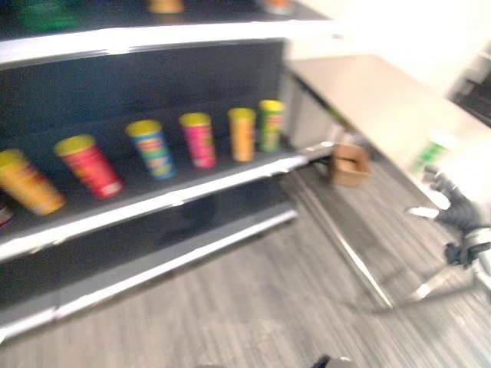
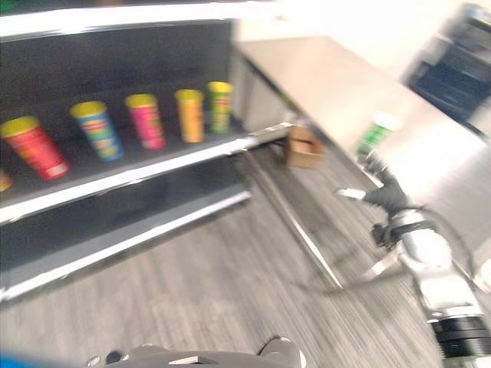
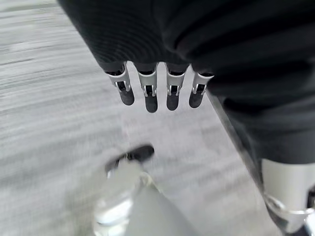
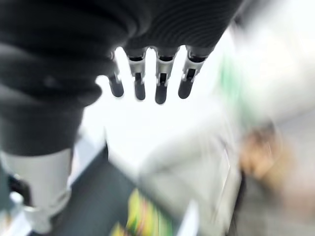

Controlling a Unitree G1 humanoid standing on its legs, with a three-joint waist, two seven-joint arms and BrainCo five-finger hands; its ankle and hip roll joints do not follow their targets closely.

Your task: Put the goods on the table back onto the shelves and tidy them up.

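Left eye view: tall cylindrical cans line dark shelf; both hands' fingers straight, empty.

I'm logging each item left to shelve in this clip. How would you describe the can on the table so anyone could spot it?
Start at the long pale table to the right of the dark shelves. Near its front edge, just beyond the robot's right hand, stands a single green can. It is alone on the table, while the other cans stand in a row on the shelf.

Grey wood-look floor (striped planks), pale table, small cardboard box beneath.
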